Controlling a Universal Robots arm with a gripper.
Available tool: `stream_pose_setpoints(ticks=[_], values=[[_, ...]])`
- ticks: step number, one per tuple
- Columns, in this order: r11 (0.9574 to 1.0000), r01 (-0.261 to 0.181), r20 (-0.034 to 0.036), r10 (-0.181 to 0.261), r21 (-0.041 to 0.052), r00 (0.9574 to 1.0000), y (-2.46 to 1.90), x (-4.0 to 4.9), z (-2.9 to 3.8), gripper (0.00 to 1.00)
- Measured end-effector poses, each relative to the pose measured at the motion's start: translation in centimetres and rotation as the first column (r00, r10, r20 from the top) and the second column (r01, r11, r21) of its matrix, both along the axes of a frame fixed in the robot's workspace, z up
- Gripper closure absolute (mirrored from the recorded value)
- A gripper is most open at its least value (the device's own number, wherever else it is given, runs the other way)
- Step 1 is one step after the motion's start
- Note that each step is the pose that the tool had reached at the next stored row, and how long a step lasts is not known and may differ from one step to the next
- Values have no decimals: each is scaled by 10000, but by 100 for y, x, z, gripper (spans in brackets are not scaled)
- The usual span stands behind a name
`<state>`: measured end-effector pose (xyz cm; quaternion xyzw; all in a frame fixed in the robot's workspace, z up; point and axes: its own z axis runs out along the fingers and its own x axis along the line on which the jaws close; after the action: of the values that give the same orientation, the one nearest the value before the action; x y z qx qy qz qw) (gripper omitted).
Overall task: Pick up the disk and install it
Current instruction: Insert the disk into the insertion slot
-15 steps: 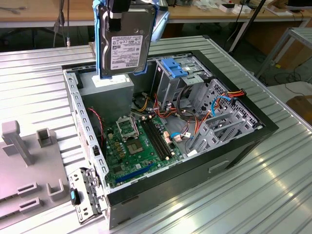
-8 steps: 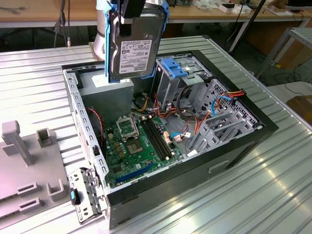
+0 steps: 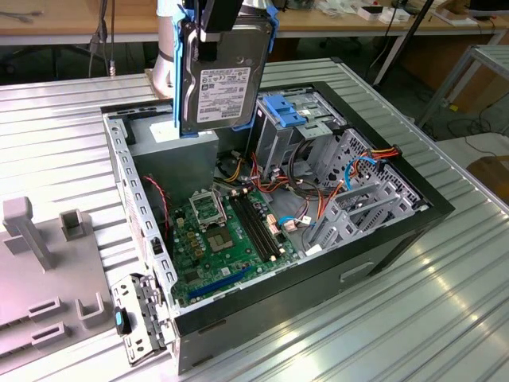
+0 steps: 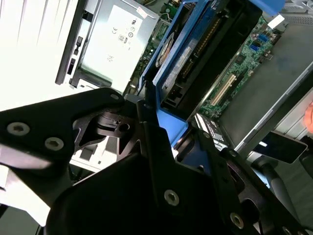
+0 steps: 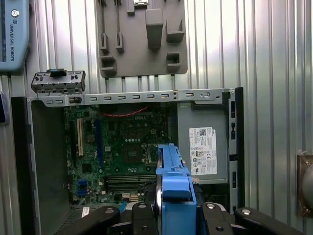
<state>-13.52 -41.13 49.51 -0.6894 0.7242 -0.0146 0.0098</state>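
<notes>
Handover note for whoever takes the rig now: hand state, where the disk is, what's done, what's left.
Hand: shut on the disk, gripping its upper end.
Disk: in the air, standing on edge with its label toward the exterior camera, above the open computer case, near the power supply.
Done: disk picked up.
Left: install. The disk is not yet seated and touches nothing in the case. The light-blue bracket on the drive cage sits to the exterior view's right of the disk.
</notes>
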Motion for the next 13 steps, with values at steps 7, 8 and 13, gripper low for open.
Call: stream_pose_setpoints(ticks=[7,8,13], values=[[10000,-1,-1,1,-23,10000,-23,1,-1,63],[10000,-1,0,1,-33,10000,-33,2,-1,63],[10000,0,0,0,-61,10000,-179,5,-2,63]])
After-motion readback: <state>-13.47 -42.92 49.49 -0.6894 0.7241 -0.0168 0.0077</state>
